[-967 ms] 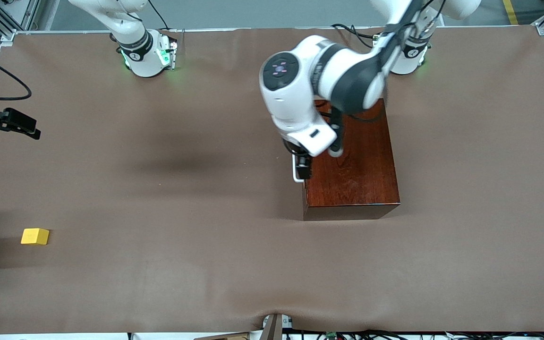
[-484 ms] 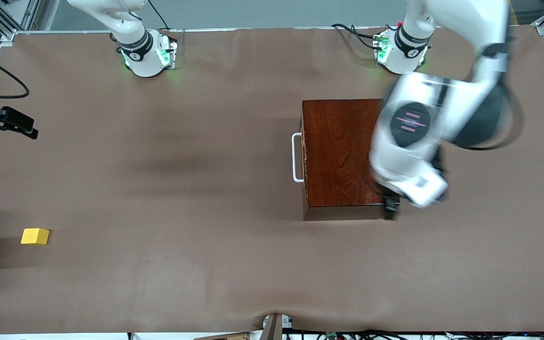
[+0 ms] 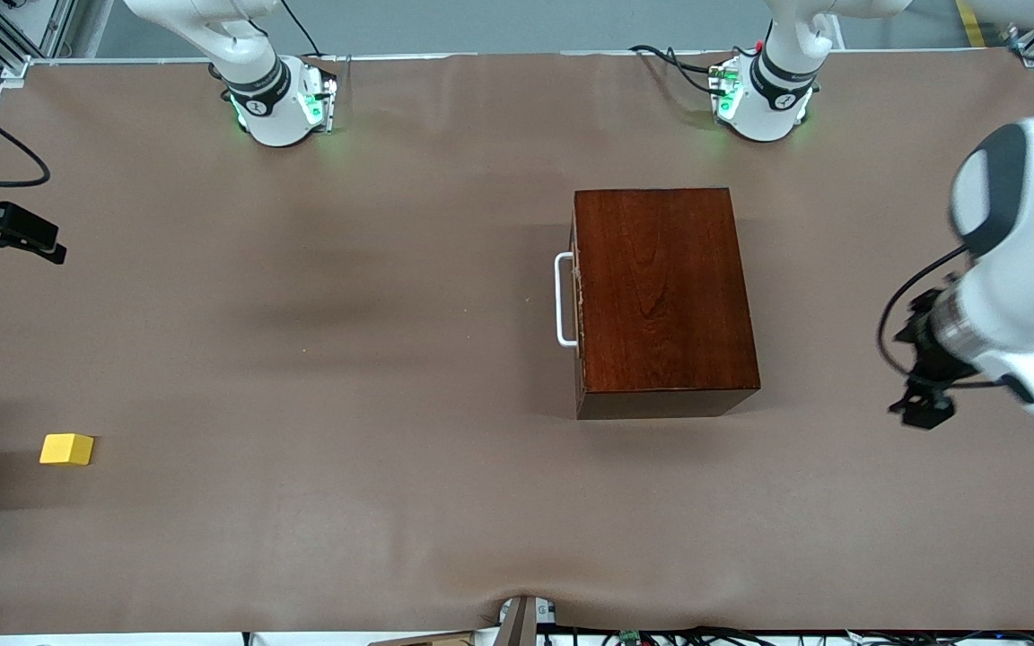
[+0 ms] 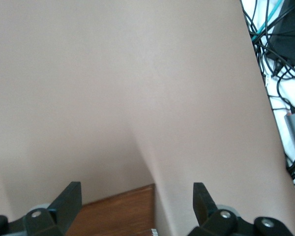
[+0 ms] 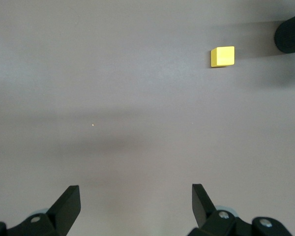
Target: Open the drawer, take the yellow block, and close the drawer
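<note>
The drawer [image 3: 574, 301] is sitting shut in its box; the yellow block [image 3: 66, 449] is lying on the counter [image 3: 346, 359] toward the right arm's end. Both grippers — left [image 3: 923, 405], right [image 3: 19, 235] — are hanging with fingers released, empty.

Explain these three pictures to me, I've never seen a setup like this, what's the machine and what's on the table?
These are two robot arms bolted along one edge of a brown-covered table. The wide picture looks down from a high camera facing them. The other two come from cameras on each arm's wrist, looking past its open fingers. A dark wooden box holds the drawer, shut, with its white handle showing. The yellow block lies on the table toward the right arm's end. The left end effector hangs open over the table toward the left arm's end, beside the box. The right end effector waits open over its own end. Neither holds anything.
</note>
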Tool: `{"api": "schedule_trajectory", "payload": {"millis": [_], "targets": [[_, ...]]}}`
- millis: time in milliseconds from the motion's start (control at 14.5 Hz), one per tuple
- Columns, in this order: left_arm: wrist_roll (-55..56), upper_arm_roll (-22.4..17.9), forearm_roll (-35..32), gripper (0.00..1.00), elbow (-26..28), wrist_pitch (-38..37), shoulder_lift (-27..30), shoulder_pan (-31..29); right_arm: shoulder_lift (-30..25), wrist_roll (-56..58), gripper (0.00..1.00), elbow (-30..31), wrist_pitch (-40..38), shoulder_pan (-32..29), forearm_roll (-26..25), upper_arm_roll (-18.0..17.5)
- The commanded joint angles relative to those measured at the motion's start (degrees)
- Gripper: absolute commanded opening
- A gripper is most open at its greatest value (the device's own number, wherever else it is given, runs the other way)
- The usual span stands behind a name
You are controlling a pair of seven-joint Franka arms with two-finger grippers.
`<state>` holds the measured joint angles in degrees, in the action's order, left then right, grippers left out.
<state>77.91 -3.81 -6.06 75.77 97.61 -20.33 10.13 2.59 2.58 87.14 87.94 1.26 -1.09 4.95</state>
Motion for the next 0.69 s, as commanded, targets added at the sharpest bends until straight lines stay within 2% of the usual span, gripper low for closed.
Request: {"api": "schedule_trajectory", "payload": {"millis": [0,415,622], "targets": [[-10.89,0.74,2.36,1.0,7.79,0.39,7.66,-2.74,-0.92,-0.29,1.0,0.31,-0.48,-2.93,0.22,-3.37],[-39.01,1.09,5.61,1.0,19.48,0.04,21.02,-7.57,-0.92,-0.29,1.0,0.4,-0.57,-3.02,0.22,-3.37],[-53.17,5.65,6.32,1.0,20.03,-3.9,22.97,-10.65,-0.92,-0.29,1.0,0.4,-0.66,-2.93,0.22,-3.37]]}}
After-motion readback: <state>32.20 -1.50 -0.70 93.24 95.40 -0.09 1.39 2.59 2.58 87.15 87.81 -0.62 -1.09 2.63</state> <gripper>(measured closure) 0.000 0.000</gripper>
